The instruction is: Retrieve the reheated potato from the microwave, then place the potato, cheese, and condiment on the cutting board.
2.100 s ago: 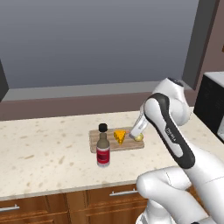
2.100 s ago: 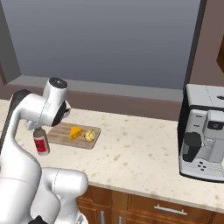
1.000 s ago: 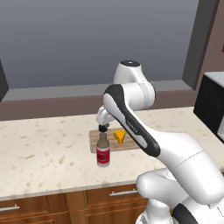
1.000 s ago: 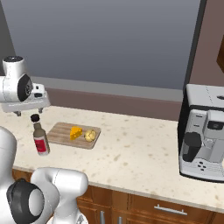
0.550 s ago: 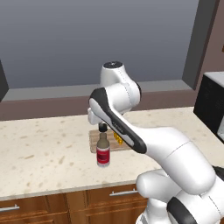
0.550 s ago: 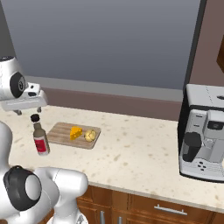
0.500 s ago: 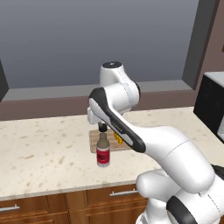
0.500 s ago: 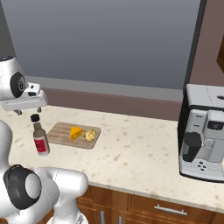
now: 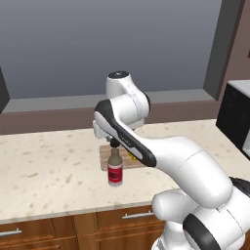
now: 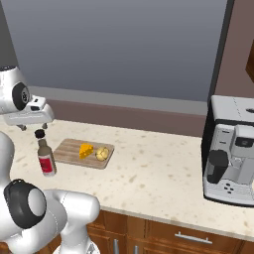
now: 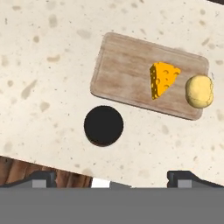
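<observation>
The condiment bottle [image 9: 115,169] [image 10: 46,159] stands upright on the counter just in front of the cutting board [image 9: 104,157] [image 10: 69,151]. My gripper [image 9: 114,143] [image 10: 31,128] [image 11: 116,177] hangs open right above its black cap [image 11: 103,126], with nothing between the fingertips [image 11: 43,177]. The cheese [image 10: 87,150] [image 11: 162,78] and the potato [image 10: 102,153] [image 11: 199,91] lie side by side on the board's right half. In the left base view my arm hides most of the board. The microwave is out of view.
A coffee machine [image 10: 233,149] [image 9: 237,119] stands on the counter at the far right. The speckled counter [image 10: 154,173] ends at a front edge above wooden drawers [image 9: 58,227]. A grey wall rises behind the counter.
My arm has swung left from over the board until the gripper is above the bottle. In the last half second it has barely moved. The bottle, cheese and potato stayed put.
</observation>
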Motion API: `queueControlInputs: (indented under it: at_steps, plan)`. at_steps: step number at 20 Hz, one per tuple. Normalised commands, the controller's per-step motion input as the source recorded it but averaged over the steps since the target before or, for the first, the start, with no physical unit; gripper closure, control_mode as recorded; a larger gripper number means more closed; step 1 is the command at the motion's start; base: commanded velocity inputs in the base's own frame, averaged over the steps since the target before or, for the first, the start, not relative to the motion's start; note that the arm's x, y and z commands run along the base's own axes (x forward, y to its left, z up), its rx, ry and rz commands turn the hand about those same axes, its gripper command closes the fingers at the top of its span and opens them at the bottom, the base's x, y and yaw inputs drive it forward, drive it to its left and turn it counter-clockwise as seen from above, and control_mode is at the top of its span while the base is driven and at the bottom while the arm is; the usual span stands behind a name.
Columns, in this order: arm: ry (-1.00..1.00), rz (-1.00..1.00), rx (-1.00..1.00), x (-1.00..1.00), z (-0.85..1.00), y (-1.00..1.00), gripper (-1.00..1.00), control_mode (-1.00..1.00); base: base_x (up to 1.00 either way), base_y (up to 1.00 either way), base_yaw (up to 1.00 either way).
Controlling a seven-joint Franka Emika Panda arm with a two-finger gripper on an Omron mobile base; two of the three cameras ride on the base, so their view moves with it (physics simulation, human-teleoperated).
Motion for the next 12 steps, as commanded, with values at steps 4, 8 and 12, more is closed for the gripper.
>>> queueControlInputs:
  at_steps: [4,8,12]
  plan:
    - [0.03,-0.07,0.00,0.05,-0.09,0.05,-1.00,-1.00,0.00,0.00,0.00]
    - [0.04,-0.06,0.00,0.20,-0.08,0.00,-1.00,-1.00,0.00,0.00,0.00]
    - [0.06,-0.03,0.00,0.24,-0.10,0.01,-1.00,-1.00,0.00,0.00,0.00]
